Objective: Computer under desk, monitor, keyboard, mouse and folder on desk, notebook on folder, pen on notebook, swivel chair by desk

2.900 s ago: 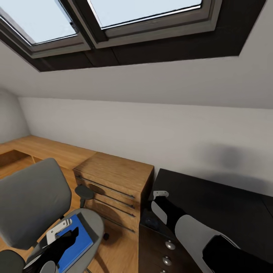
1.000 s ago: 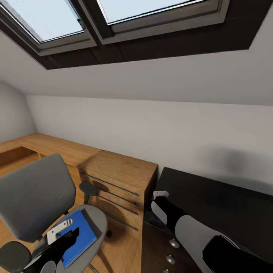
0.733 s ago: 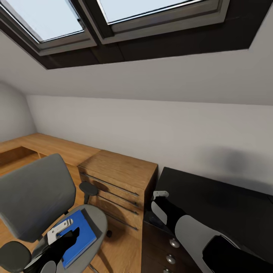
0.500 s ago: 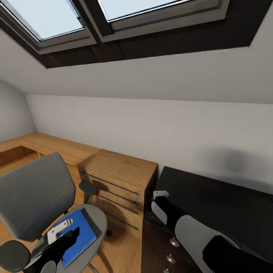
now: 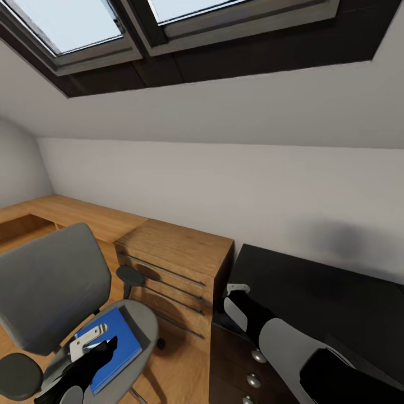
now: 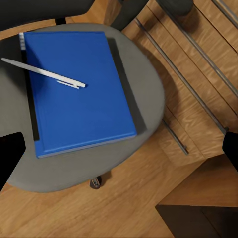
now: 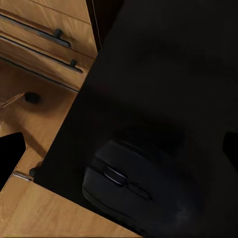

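While our left gripper (image 5: 92, 350) hovers with fingers spread above the blue folder (image 6: 74, 89) on the chair (image 5: 50, 292) at seven o'clock, we next lower and clamp its edge; right gripper (image 5: 238, 292), released, hangs over the mouse (image 7: 144, 191) on the desk (image 5: 325, 303).

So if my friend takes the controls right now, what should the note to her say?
Left gripper: open, holding nothing, hanging over the blue folder.
Right gripper: open, holding nothing, over the mouse.
The folder lies flat on the chair seat, with the pen on top of it.
Done: the mouse sits on the desk, near its corner.
Left: move the folder onto the desk beside the mouse, stack notebook and pen on it, then set the chair next to the desk.
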Controlling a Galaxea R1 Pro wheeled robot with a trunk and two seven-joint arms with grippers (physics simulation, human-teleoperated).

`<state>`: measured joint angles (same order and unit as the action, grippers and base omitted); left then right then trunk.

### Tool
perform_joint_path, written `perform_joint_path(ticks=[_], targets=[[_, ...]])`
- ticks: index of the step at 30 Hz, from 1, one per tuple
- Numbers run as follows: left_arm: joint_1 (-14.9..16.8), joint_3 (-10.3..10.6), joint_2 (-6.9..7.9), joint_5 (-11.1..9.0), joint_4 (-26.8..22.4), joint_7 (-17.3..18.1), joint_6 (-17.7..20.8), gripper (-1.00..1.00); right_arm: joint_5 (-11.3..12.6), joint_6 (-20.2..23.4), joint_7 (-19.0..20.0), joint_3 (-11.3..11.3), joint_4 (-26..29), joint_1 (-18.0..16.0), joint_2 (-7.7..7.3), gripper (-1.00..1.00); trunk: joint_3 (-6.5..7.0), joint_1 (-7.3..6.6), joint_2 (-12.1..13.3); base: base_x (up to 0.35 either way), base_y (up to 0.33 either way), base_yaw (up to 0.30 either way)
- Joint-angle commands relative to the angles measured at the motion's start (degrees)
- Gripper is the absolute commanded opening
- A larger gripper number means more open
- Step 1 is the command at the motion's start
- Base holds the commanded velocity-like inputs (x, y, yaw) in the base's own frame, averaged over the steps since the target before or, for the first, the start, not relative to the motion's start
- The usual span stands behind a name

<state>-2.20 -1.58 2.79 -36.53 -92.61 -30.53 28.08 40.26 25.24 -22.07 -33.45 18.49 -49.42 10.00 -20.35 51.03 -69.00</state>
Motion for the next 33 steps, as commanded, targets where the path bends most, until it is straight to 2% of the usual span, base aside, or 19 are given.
perform_joint_path(ticks=[1, 7, 33], targets=[[0.0, 0.0, 0.02, -0.6, -0.1, -0.4, 0.1, 1.0, 0.7, 0.3, -0.4, -0.4, 0.0, -0.1, 0.0, 1.0, -0.06, 0.01, 0.0, 0.0, 0.0, 0.0], [0.0, 0.0, -0.01, -0.6, -0.1, -0.4, 0.1, 1.0, 1.9, 0.9, -0.4, -0.3, 0.0, -0.1, 0.0, 1.0, -0.06, 0.01, 0.0, 0.0, 0.0, 0.0], [0.0, 0.1, -0.02, -0.6, -0.1, -0.4, 0.1, 1.0, 3.6, 1.7, -0.6, 0.6, -0.2, -0.1, 0.0, 1.0, -0.06, 0.01, 0.0, 0.0, 0.0, 0.0]])
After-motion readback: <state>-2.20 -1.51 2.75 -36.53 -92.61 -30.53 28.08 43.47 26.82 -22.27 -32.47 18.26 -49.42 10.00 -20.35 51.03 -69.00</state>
